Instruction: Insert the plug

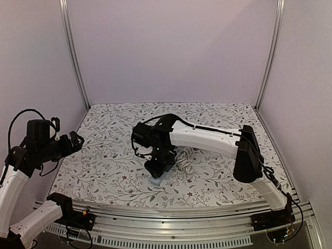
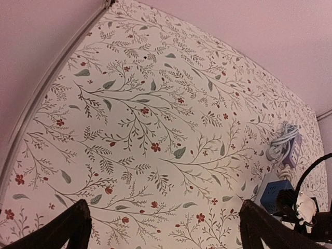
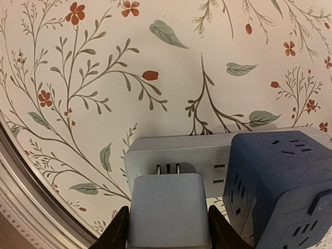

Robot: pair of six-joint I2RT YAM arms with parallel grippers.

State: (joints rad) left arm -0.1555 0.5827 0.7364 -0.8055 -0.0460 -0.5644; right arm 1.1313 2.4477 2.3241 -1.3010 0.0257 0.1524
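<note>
Floral cloth [image 1: 114, 171] on the table, lilac walls [image 1: 171, 52] on three sides. Right gripper [image 3: 168, 228] pinches the pale plug [image 3: 168, 205], prongs at the power strip [image 3: 207, 153] beside a blue cube [image 3: 280, 181] — near the front edge. Left gripper [image 1: 75, 141] hangs wide open over the left edge — a wide stretch of cloth between them.

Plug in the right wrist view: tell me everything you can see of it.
The plug is a pale blue-grey block, smooth like plastic, with rounded corners and two flat metal prongs at its far end. The right gripper clamps its sides between black fingers. The prongs are at the face of the pale power strip but show bare, so it is not pushed home. A dark blue cube adapter sits on its right.
</note>
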